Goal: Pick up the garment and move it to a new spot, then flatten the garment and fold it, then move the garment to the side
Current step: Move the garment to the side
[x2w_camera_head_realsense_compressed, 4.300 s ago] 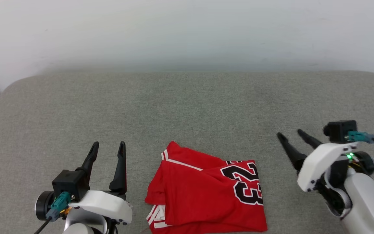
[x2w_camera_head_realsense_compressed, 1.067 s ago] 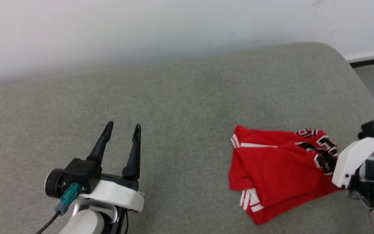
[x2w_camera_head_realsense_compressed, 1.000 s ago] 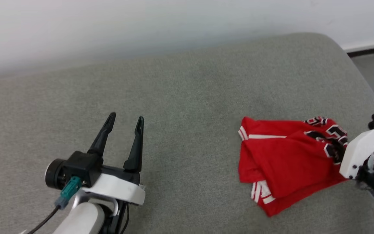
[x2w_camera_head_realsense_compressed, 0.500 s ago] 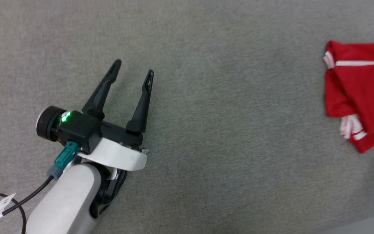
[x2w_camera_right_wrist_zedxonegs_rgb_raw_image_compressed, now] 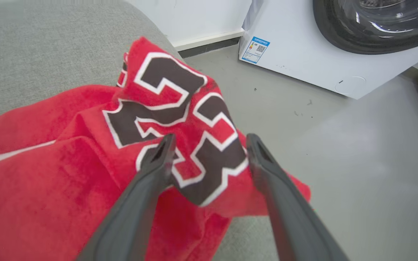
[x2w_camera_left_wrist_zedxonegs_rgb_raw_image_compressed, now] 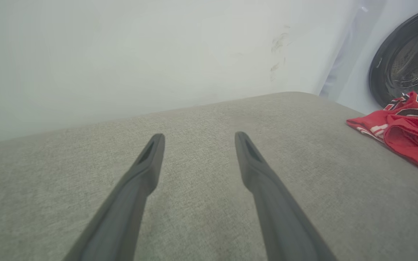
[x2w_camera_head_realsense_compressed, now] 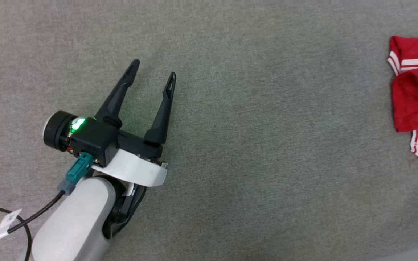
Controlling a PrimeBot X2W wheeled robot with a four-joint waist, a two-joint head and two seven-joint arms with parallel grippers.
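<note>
The crumpled red garment (x2w_camera_head_realsense_compressed: 414,90) lies at the right edge of the padded grey woven table (x2w_camera_head_realsense_compressed: 267,127). The left gripper (x2w_camera_head_realsense_compressed: 154,69) holds its fingers spread above wide bare upholstery. The right gripper (x2w_camera_right_wrist_zedxonegs_rgb_raw_image_compressed: 210,137) holds its fingers spread over the lettering.

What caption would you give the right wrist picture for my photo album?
Right gripper, fingers apart, at the bunched red garment on the grey cushion's edge, white washing machine beyond.

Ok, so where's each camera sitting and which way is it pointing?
Head: on the head, looking down at the cushion; left hand and forearm show.
Left wrist: on that wrist, facing along the left hand across the cushion to the wall.
Right wrist: on that wrist, facing along the right hand onto the shirt, floor beyond.
Shared: both wrist views catch the shirt and washer.
</note>
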